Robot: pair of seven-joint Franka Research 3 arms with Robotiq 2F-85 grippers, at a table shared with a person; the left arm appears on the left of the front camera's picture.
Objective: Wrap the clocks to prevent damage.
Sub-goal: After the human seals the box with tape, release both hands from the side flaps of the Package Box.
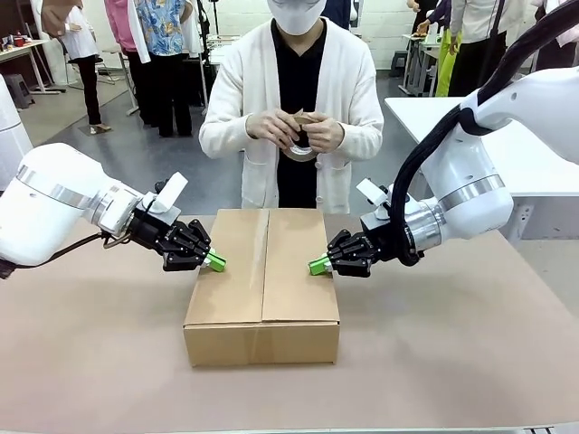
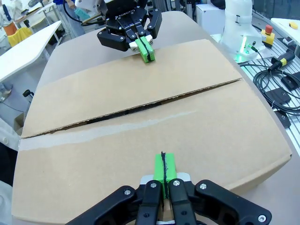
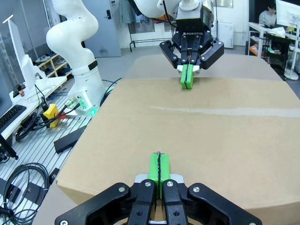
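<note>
Box point(image 1: 262, 298) mid-worktop, flaps down. L gripper point(image 1: 217, 262) & R gripper point(image 1: 317, 266), jaws together, rest tips on its left/right top edges, prob. pinning flaps while person readies tape point(image 1: 301, 147).

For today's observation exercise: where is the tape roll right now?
In the front view, the tape roll is in the person's hands, centre, beyond the far edge of the cardboard box.

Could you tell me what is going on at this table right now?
Both grippers are shut, the left gripper and the right gripper each resting on one top flap of the closed cardboard box, apparently holding it shut. Across the table, a person's hands work a tape roll, seemingly to seal the seam.
</note>
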